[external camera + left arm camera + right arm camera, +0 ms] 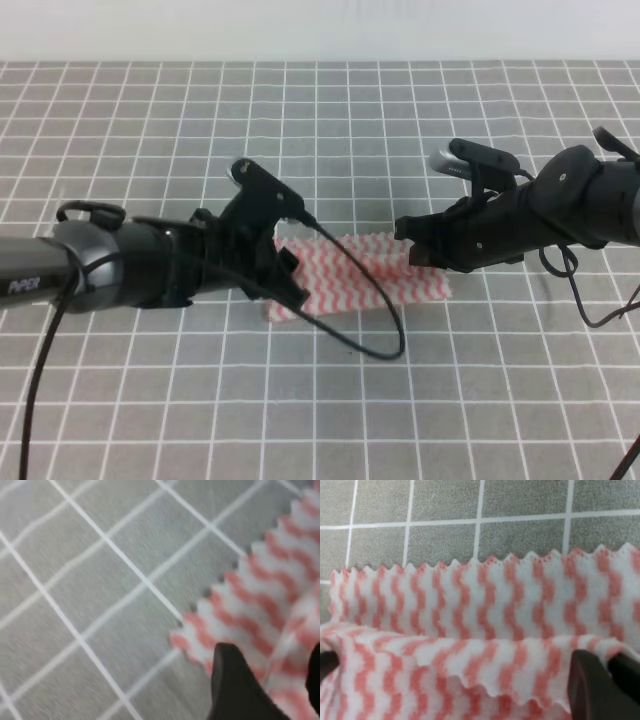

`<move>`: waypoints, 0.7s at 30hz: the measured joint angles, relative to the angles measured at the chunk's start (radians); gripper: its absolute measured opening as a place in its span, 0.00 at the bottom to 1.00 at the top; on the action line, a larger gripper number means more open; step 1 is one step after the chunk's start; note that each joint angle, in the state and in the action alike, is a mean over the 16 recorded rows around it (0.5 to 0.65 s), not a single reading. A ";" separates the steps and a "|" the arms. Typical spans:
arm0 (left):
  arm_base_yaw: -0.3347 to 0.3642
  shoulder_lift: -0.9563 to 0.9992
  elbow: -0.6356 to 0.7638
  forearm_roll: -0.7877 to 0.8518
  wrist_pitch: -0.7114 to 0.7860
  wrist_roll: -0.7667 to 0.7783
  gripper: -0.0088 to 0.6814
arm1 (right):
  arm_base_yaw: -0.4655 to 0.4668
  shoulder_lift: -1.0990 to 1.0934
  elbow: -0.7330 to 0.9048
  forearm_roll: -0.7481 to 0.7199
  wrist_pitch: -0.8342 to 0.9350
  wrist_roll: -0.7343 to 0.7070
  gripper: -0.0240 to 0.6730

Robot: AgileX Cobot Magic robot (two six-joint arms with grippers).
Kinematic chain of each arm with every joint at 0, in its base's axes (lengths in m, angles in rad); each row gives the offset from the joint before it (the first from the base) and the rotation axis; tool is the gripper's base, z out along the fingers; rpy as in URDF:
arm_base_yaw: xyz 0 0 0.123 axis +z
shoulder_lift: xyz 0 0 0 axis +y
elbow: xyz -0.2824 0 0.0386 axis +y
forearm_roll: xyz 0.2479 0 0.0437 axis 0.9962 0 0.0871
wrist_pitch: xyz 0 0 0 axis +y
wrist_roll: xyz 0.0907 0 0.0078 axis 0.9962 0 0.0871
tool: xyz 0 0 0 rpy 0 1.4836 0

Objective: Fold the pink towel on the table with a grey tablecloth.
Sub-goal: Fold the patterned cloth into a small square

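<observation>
Towel: the thin pink-and-white zigzag-striped towel (375, 275) lies near the centre of the grey, white-gridded tablecloth on the table (450, 400), its long axis running roughly 9 to 3 o'clock in the high view.
Fold state: the right wrist view shows a lifted layer (470, 670) with a scalloped edge curling over the flat layer behind it; I judge the fold under way, not finished.
Left gripper: the black left gripper (285, 275) sits over the towel's 9 o'clock end; its wrist view shows a dark finger (235, 685) over the near corner, but whether it pinches cloth I cannot tell.
Right gripper: the black right gripper (420, 250) meets the 3 o'clock end; a dark finger (592, 685) presses the raised layer, so it looks clenched on the towel.
Key relation: each arm has its own end, equally near; the flat layer's far edge lies toward 12 o'clock from the jaws.
View differences: only the wrist views show the cloth layers; only the high view shows both arms.
</observation>
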 joint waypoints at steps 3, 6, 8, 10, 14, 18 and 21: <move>0.000 -0.001 -0.021 -0.002 -0.029 -0.010 0.42 | 0.000 0.000 0.000 0.000 0.000 0.000 0.01; 0.000 -0.010 -0.043 -0.002 -0.063 -0.024 0.45 | 0.000 0.001 0.000 0.000 0.001 0.000 0.01; 0.000 -0.020 -0.057 -0.002 -0.086 -0.035 0.46 | 0.000 0.001 0.000 0.000 0.001 0.000 0.01; 0.000 -0.032 -0.070 -0.003 -0.109 -0.048 0.46 | 0.000 0.001 0.000 0.000 0.002 0.000 0.01; 0.000 -0.055 -0.087 -0.003 -0.142 -0.078 0.46 | 0.000 0.001 0.000 0.000 0.002 0.000 0.01; 0.000 -0.079 -0.087 -0.002 -0.136 -0.110 0.45 | 0.000 0.001 0.000 0.000 0.001 0.000 0.01; 0.000 -0.093 -0.076 -0.002 -0.108 -0.131 0.43 | 0.000 0.001 0.000 0.000 -0.001 0.000 0.01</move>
